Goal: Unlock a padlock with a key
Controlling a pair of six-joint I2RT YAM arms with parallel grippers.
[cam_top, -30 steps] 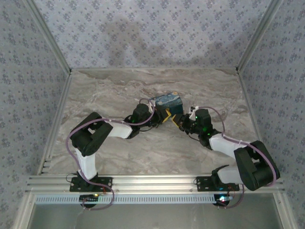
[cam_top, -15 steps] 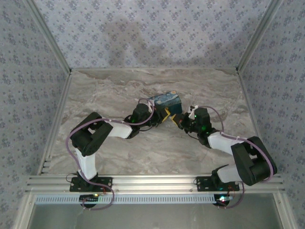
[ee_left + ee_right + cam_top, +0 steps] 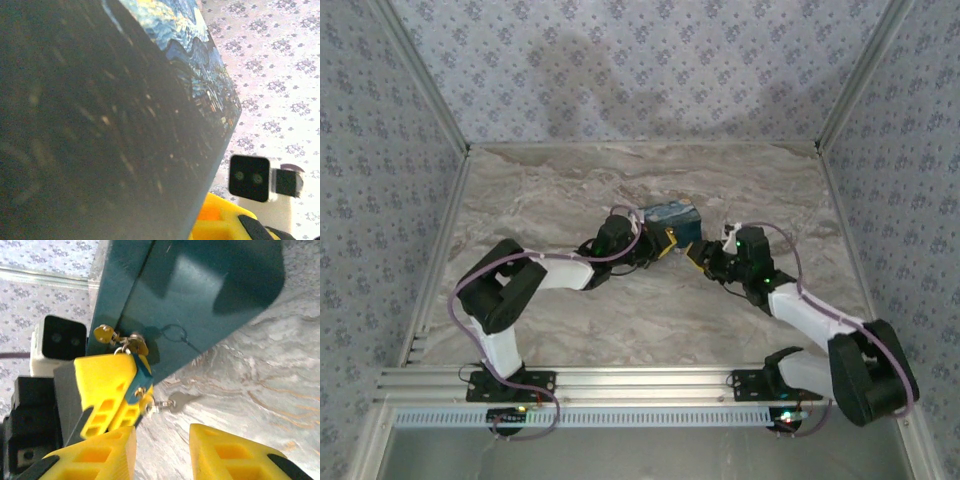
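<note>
left jaws (image 3: 663, 245) look clamped on the little blue padlock (image 3: 139, 377), right up against the painted box (image 3: 200, 300), silver key (image 3: 176, 401) on its ring just beside that, well above the desk (image 3: 260, 370), right jaws (image 3: 162, 440) spread apart, empty, near the key

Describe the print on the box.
The box has a blue, yellow-swirled night-sky print; left wrist view shows it best.

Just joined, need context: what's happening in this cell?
The left gripper appears to pinch a small blue padlock right beside the painted box. The right gripper is open just short of them, holding nothing. A silver key sits beside the padlock.
</note>
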